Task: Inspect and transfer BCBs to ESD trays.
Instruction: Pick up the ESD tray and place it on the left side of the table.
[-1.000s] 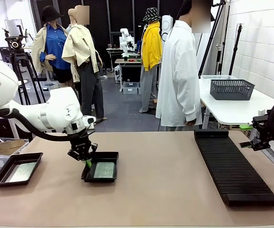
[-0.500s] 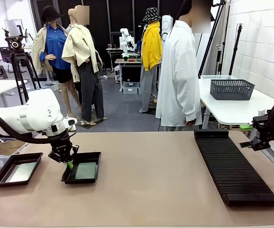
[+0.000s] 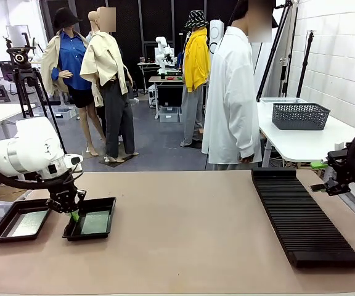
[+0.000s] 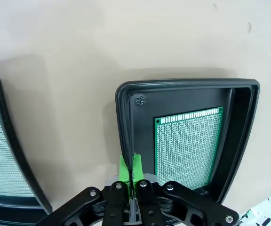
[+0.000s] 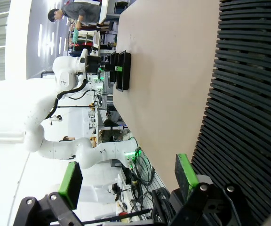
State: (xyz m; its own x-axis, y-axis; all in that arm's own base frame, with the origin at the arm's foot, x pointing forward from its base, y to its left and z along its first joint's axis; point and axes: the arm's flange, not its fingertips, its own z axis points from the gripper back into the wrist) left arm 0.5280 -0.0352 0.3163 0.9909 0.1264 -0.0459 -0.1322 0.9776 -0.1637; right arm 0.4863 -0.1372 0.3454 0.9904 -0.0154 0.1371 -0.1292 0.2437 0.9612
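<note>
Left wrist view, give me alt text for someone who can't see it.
The left end effector is shut on the rim of a black tray holding a green board on a tan table. A second tray with another board sits beside it, apart.

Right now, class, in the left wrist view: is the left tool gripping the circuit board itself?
No: the left tool is shut on the tray's rim, while the green board lies flat inside, untouched.

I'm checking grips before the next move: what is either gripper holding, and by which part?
The left gripper is shut on the rim of the ESD tray that carries a BCB. The right gripper is open, holding nothing.
</note>
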